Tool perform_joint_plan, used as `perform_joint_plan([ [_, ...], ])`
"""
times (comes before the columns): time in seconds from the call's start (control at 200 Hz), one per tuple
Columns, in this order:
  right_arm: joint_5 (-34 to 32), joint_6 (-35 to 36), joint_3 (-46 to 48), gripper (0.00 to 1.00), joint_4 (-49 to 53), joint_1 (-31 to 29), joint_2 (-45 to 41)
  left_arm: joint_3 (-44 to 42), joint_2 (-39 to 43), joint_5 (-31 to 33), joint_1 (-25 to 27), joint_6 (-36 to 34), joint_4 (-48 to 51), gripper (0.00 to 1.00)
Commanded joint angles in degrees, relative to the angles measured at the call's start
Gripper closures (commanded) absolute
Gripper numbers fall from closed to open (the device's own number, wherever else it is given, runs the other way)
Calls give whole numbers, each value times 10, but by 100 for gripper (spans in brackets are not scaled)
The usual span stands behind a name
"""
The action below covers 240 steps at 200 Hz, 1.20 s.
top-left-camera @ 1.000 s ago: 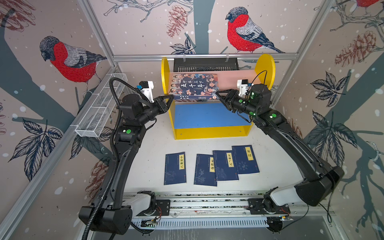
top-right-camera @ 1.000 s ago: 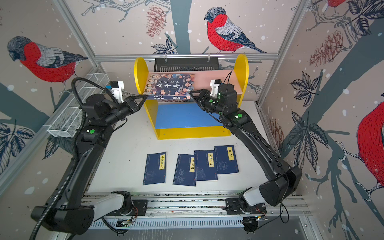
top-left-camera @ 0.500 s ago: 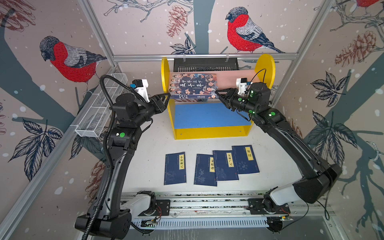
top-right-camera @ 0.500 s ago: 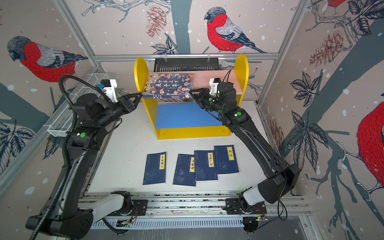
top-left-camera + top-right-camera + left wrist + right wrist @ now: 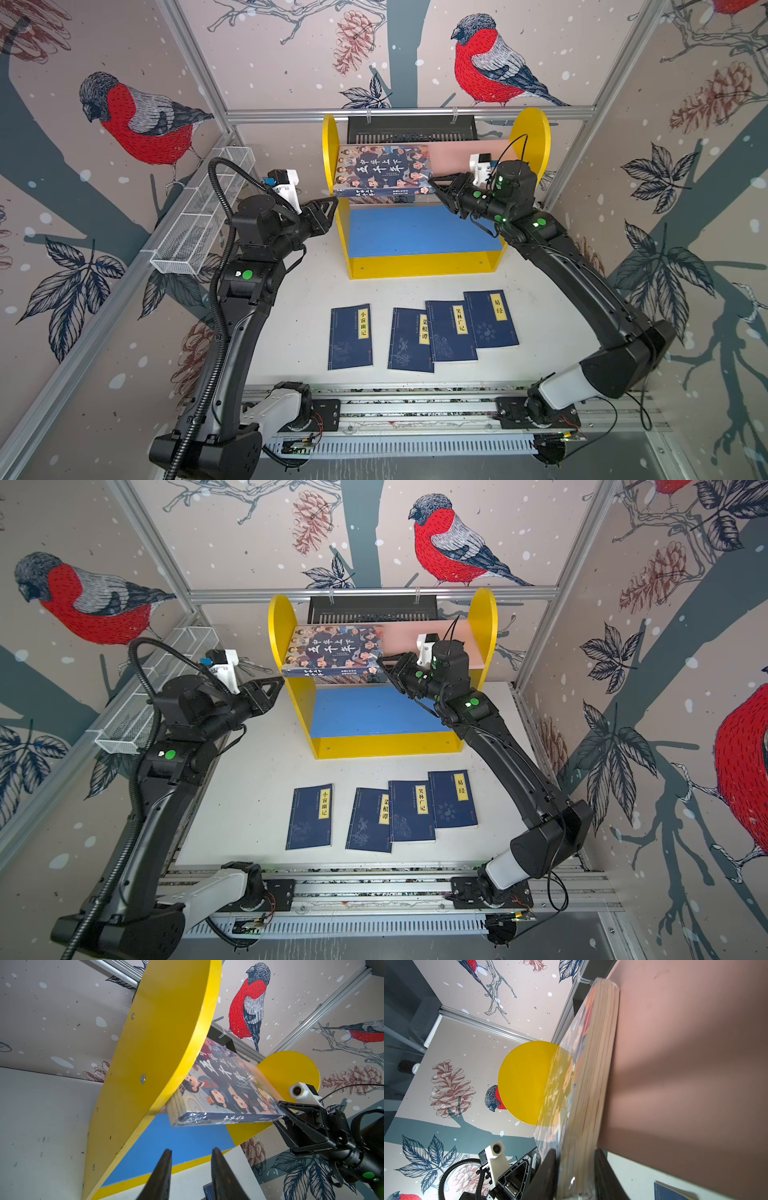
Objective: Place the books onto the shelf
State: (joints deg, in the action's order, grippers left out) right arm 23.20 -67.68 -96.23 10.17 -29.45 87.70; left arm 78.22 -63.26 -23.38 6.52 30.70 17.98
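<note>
The thick cartoon-cover book (image 5: 382, 170) (image 5: 332, 650) (image 5: 224, 1093) lies flat on the pink upper board (image 5: 685, 1064) of the yellow shelf (image 5: 424, 264) (image 5: 386, 746), against its left side panel (image 5: 149, 1053). My right gripper (image 5: 434, 185) (image 5: 382, 663) (image 5: 574, 1151) is shut on the book's right front corner, across its page edge (image 5: 591, 1076). My left gripper (image 5: 330, 208) (image 5: 278, 683) (image 5: 191, 1150) is open and holds nothing, just left of the shelf's side panel. Several thin navy books (image 5: 350, 336) (image 5: 451, 330) (image 5: 309, 816) lie flat on the table before the shelf.
A white wire-mesh basket (image 5: 199, 220) hangs on the left wall rail. A black slotted tray (image 5: 411, 129) hangs behind the shelf. The blue lower board (image 5: 415, 228) holds nothing. The arms' base rail (image 5: 415, 409) runs along the table's front edge.
My left gripper has drawn back a little to the left and down, away from the thick book's left corner. The right gripper stays on the book's right corner.
</note>
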Motion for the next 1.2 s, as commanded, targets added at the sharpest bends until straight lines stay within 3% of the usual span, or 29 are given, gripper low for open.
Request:
perform_joint_plan([
  [0.0, 13, 4, -10, 58, -40, 0, 4, -11, -2, 15, -1, -29, -48, 67],
  [0.19, -10, 31, -11, 48, -4, 0, -10, -19, -10, 42, -1, -106, -67, 68],
  [0.46, -39, 78, -15, 46, 52, 12, -32, -36, -5, 10, 0, -155, -85, 62],
  [0.856, -87, 241, -72, 52, 165, -16, -37, -51, -7, 21, 0, -165, -102, 60],
  [1.196, -148, 309, -104, 50, 218, -48, -16, -53, -18, 31, 0, -157, -117, 60],
])
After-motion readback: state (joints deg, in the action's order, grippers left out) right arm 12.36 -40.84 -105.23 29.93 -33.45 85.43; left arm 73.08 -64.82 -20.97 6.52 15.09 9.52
